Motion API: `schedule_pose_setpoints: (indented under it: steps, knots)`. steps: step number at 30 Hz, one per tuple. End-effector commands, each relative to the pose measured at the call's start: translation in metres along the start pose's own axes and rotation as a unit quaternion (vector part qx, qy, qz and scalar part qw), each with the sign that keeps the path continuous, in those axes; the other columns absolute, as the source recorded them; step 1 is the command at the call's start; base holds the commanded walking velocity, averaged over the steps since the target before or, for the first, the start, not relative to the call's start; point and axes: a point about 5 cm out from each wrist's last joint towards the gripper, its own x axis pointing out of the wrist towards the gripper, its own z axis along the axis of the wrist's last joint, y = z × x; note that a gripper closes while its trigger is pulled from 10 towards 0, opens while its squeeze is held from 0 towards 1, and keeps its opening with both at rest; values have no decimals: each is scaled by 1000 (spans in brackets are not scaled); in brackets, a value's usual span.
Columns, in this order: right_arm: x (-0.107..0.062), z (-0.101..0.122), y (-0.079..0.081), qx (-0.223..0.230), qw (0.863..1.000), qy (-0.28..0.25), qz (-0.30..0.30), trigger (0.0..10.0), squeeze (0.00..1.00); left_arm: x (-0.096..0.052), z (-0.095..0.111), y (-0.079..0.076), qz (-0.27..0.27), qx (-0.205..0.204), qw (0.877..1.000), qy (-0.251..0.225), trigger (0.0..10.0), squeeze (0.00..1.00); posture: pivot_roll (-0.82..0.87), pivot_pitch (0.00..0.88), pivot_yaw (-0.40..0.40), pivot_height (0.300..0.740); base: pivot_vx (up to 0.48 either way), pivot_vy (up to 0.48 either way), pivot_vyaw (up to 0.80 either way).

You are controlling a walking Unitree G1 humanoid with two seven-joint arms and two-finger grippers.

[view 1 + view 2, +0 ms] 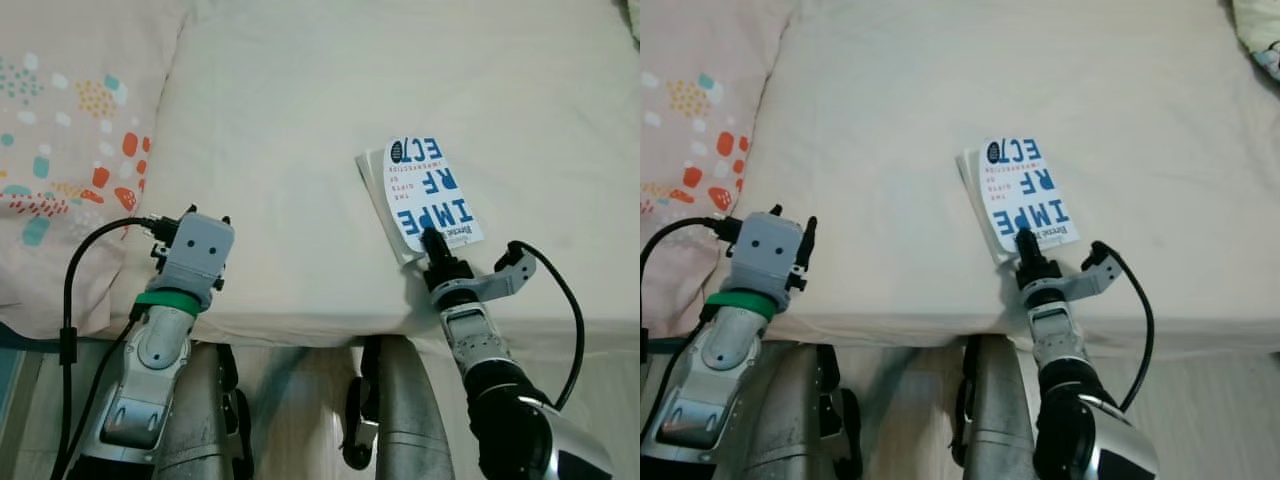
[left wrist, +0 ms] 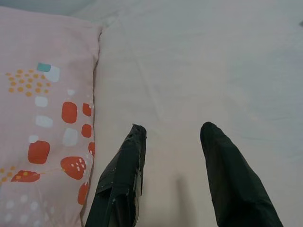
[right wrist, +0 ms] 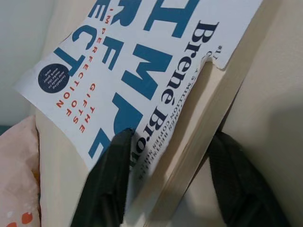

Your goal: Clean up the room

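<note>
Cleanup looks early: the book [image 1: 428,192] lies on the bed [image 1: 300,120] near its front edge, not yet lifted or put away. Right tool [image 1: 432,243] is at the book's near end, fingers part open and straddling it, one finger [image 3: 106,182] on the cover, the other under the page edge; looks like contact, but no firm clamp yet. Left tool [image 2: 173,177] is open, holding nothing, hovering over the sheet beside the patterned pillow [image 1: 60,130].
</note>
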Motion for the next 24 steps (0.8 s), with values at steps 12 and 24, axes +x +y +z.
schedule_pose_setpoints:
  steps: [12,24]
  knots:
    - [1,-17,8,46,997,44,42,0,0,-4,-7,-4,-4,5,1000,26,10000,0,67,419,52,600,0,0,0]
    - [6,-40,36,40,979,143,142,0,0,1,-2,1,24,-3,999,21,10000,0,62,397,14,600,0,0,0]
